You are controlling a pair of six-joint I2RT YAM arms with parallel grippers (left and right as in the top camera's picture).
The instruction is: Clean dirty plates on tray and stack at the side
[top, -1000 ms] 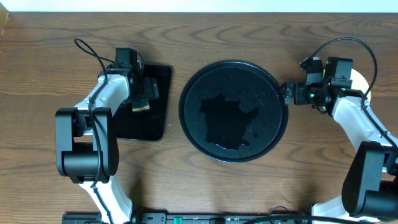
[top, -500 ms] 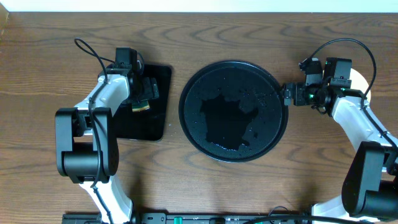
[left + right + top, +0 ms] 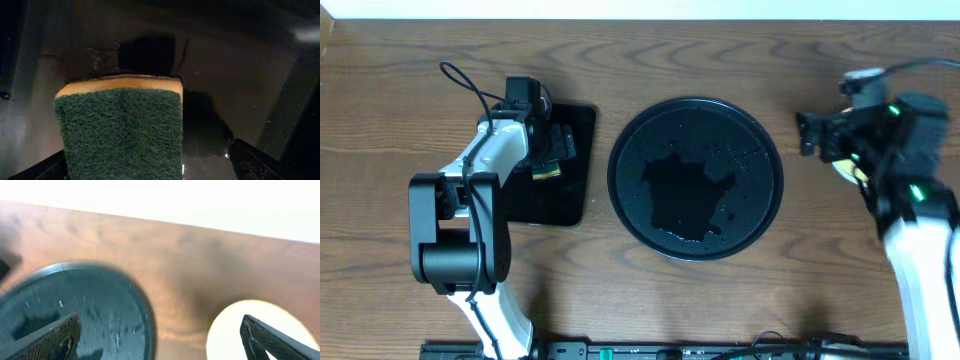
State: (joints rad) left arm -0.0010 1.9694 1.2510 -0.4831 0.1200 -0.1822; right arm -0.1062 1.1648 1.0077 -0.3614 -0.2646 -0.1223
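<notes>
The round black tray sits mid-table, wet, with no plates on it. Right of it, a pale yellow plate peeks out from under my right arm; in the right wrist view this plate lies on the wood beside the tray's rim. My right gripper hangs open above the gap between tray and plate, blurred. My left gripper is over the small rectangular tray. A green-and-yellow sponge sits between its open jaws, against the left finger and apart from the right finger.
A small rectangular black tray lies left of the round tray, under the left gripper. Bare wooden table surrounds both trays. The table's far edge runs along the top of the overhead view.
My right arm has pulled away from the round tray's right rim, rising and shifting right; it now looks larger and blurred. The left arm and sponge have not moved.
</notes>
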